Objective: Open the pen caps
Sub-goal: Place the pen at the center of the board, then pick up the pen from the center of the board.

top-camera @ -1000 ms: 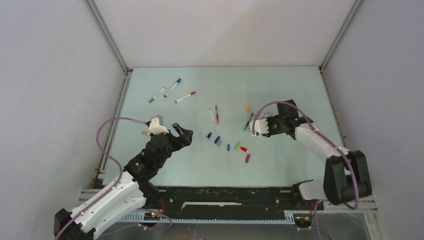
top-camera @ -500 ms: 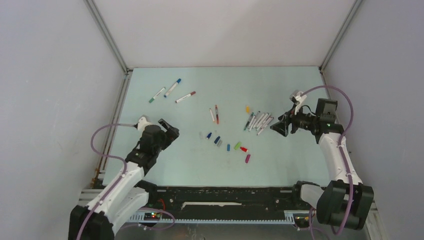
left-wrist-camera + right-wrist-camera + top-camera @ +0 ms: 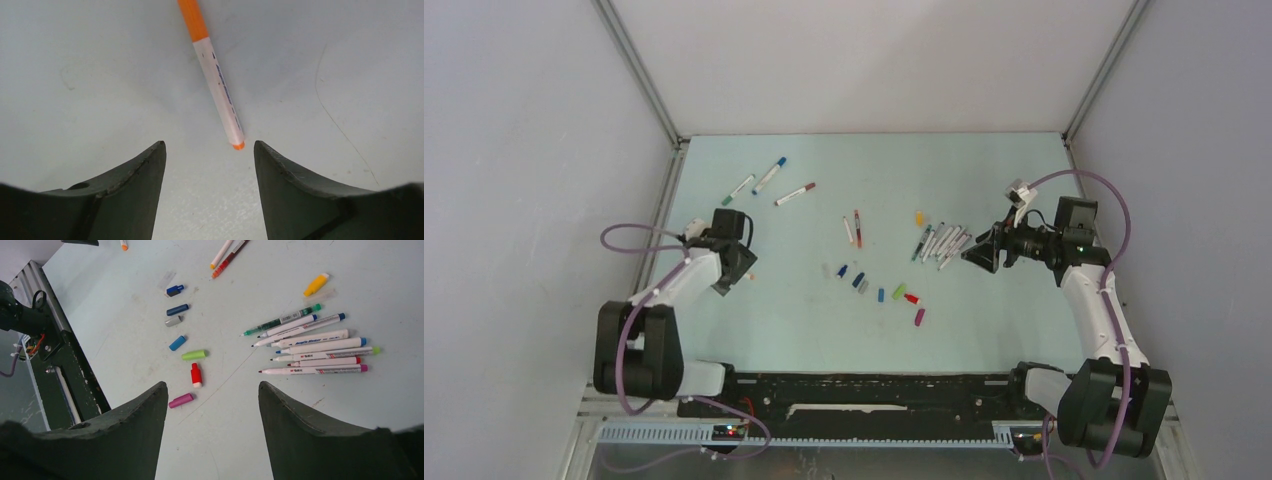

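Several loose pen caps lie mid-table: dark blue (image 3: pixel 174 289), blue (image 3: pixel 177 309), grey (image 3: pixel 173 321), green (image 3: pixel 194 355), red (image 3: pixel 196 375), magenta (image 3: pixel 180 400) and, apart, yellow (image 3: pixel 316 284). Several uncapped pens (image 3: pixel 310 345) lie in a row beside them. My right gripper (image 3: pixel 212 385) hovers open and empty just right of that row (image 3: pixel 939 245). At the left, my left gripper (image 3: pixel 207 146) stands open over the table, and a white pen (image 3: pixel 217 85) with an orange cap (image 3: pixel 192 20) lies just ahead of its fingertips, untouched.
Three capped pens (image 3: pixel 769 177) lie at the back left. Two more pens (image 3: pixel 853 229) lie near the centre. The metal frame rail (image 3: pixel 659 215) runs close along the left arm, and the black base rail (image 3: pixel 65 365) borders the near edge.
The left arm has swung back to the left and now points down at the orange-capped pen, its jaws narrower. The right gripper left the pen row, rose and opened wider.
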